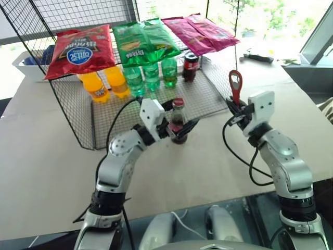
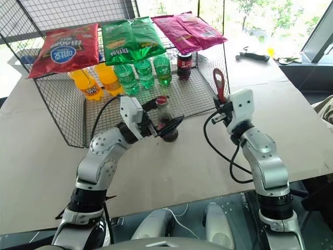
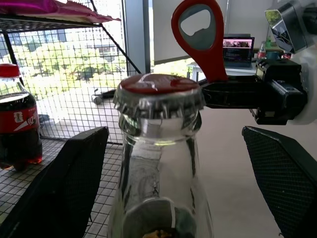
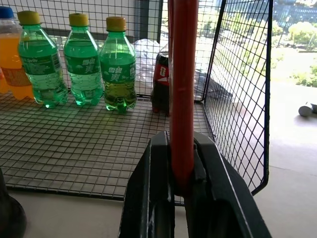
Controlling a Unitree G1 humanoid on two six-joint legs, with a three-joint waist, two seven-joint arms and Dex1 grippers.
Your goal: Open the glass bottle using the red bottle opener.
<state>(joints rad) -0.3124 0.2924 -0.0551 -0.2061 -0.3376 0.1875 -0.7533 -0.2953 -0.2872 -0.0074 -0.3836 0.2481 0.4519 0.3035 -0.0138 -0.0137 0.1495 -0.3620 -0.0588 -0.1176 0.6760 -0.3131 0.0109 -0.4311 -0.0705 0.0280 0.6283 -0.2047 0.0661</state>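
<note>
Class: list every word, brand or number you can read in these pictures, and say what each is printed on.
"Sprite": label of the green plastic bottle with a yellow cap.
Red crisp bag on the wire shelf: blue oval logo, lettering too blurred to read.
Green crisp bag: yellow wording unreadable.
Dark cola bottle: white mark on its red label, unreadable.

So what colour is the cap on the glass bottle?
Red, with a silver crimped edge, on the glass bottle; the left wrist view shows it best.
</note>
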